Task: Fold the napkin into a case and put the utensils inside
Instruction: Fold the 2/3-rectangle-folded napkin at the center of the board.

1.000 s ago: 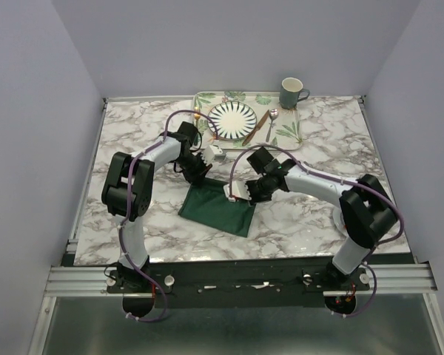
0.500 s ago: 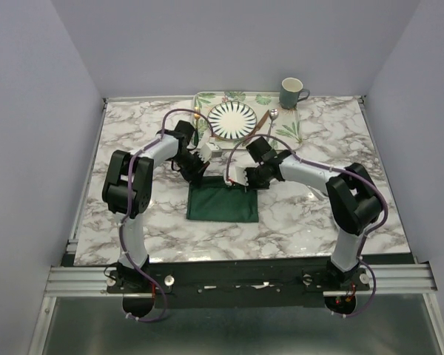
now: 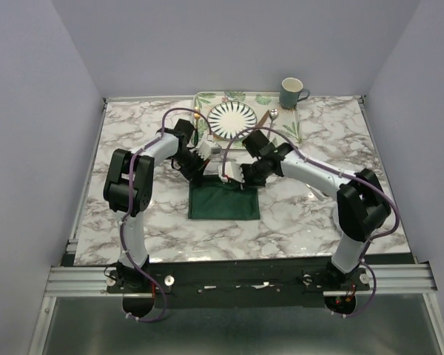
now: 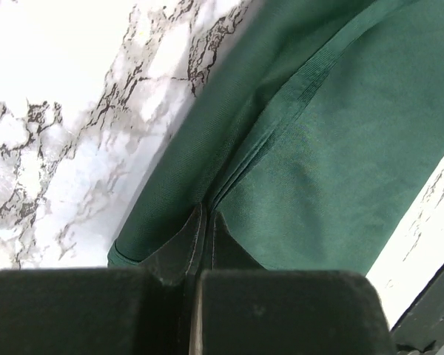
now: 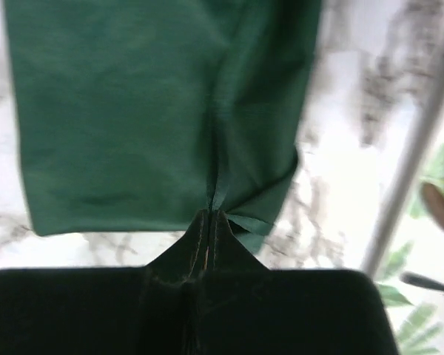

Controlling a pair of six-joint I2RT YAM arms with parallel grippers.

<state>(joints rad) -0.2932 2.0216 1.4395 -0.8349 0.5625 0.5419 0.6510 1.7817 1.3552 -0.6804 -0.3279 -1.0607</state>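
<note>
overhead, we see a dark green napkin (image 3: 223, 205) lying on the marble table (image 3: 133, 140) as a folded rectangle, just in front of both wrists. the left gripper (image 4: 205, 222) is pinched shut on the cloth near its far left corner. the right gripper (image 5: 209, 218) is pinched shut near the far right corner. each wrist view shows fabric puckering into the closed tips.

beyond the napkin sits a leaf-patterned tray (image 3: 207, 98) holding a striped plate (image 3: 233, 120). a gold fork (image 3: 197, 115) lies to the plate's left, a silver spoon (image 3: 272, 115) to its right, and a mug (image 3: 291, 93) stands at the tray's corner. the knife is mostly hidden behind the right arm.

we judge the step in hand to be straightening the folded napkin by its far edge. to do it well, we would bring both corners into line, hold the edge between them taut but not stretched, and lay it square on the table — releasing only once the layers lie flat.
</note>
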